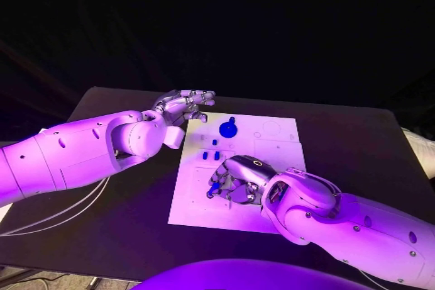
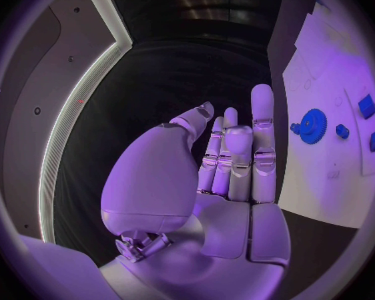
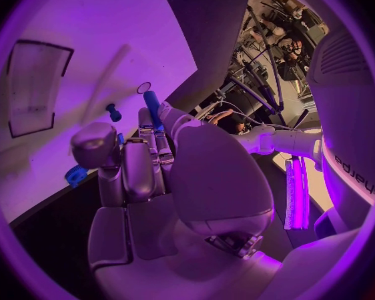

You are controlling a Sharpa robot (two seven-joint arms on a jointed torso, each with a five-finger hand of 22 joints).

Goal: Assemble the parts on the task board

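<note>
Silver right hand (image 1: 237,177) hovers above the white task board (image 1: 272,153), fingers pinching a blue peg (image 3: 153,107). Beyond its fingertips lie small blue parts (image 1: 210,155) and a blue gear (image 1: 227,129). Left hand (image 1: 184,105) hovers beside the board's far corner, fingers together, holding nothing, over the black tabletop (image 1: 363,139).

The right hand (image 1: 237,177) is hovering over the middle of the white board (image 1: 272,139), covering the surface beneath it. A long blue piece (image 3: 153,108) is showing between its fingers, with its lower end hidden behind them. Several small blue pieces (image 1: 210,155) are appearing too tiny to tell their shapes.
</note>
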